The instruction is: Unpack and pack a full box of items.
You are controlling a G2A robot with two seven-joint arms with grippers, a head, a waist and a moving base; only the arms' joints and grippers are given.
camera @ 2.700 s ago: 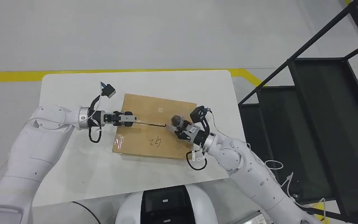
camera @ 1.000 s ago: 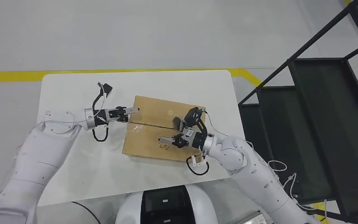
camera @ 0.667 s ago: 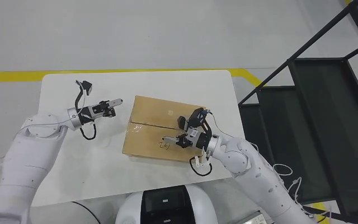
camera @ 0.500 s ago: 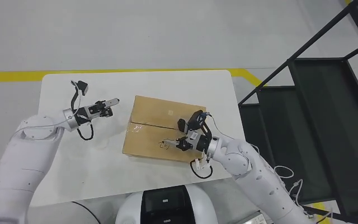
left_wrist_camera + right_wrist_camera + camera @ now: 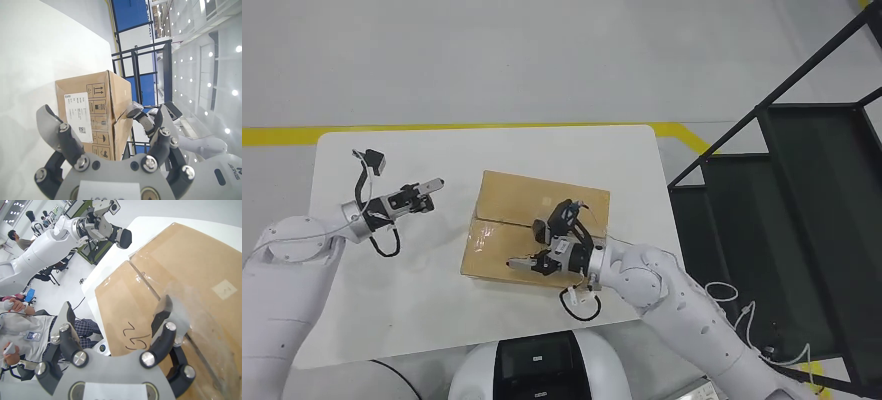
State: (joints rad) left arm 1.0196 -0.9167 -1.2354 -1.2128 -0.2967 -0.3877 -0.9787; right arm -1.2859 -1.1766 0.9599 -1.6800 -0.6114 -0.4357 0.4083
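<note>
My top camera looks down on the white table (image 5: 492, 150); both wrist cameras face the brown cardboard box (image 5: 542, 205) (image 5: 121, 89) (image 5: 189, 256), right nearest.

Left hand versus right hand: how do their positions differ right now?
The left hand hangs over bare white table, apart from the brown cardboard box; the right hand sits over the box's taped top. The left hand touches nothing; the right hand appears to touch the top seam. Both are open.

Open tabletop (image 5: 448, 216) between left gripper (image 5: 434, 184) and box (image 5: 542, 215).
</note>
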